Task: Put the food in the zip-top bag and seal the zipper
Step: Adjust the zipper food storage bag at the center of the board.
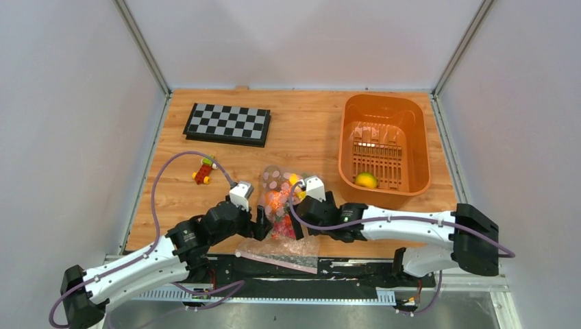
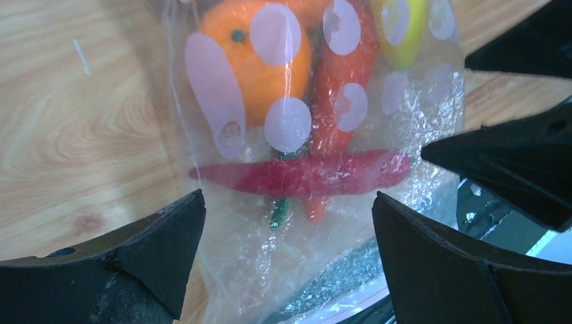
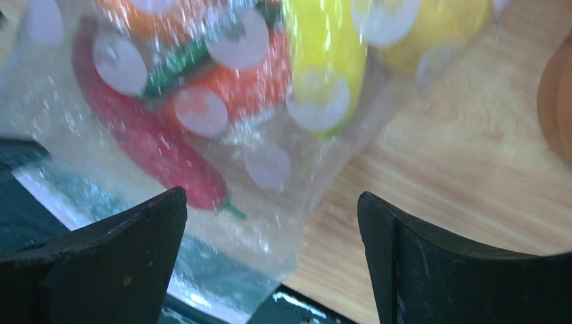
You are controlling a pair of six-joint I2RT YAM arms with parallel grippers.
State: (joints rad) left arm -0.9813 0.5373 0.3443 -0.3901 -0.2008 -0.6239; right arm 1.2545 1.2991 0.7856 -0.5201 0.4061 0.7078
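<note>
On the table [image 1: 308, 140] we note both arms stretched low and inward from the near edge. The top view shows the orange basket [image 1: 384, 147], which holds one yellow fruit [image 1: 366, 179]. The zip-top bag [image 1: 279, 205] lies near-centre between the arms, its pink zipper [image 1: 277, 261] toward the bases. The left gripper [image 2: 289, 202] and right gripper [image 3: 270, 199] each stand wide, straddling the bag. The wrist views reveal an orange ball [image 2: 246, 61], carrot [image 2: 337, 88] and red chilli [image 2: 303, 174] inside.
</note>
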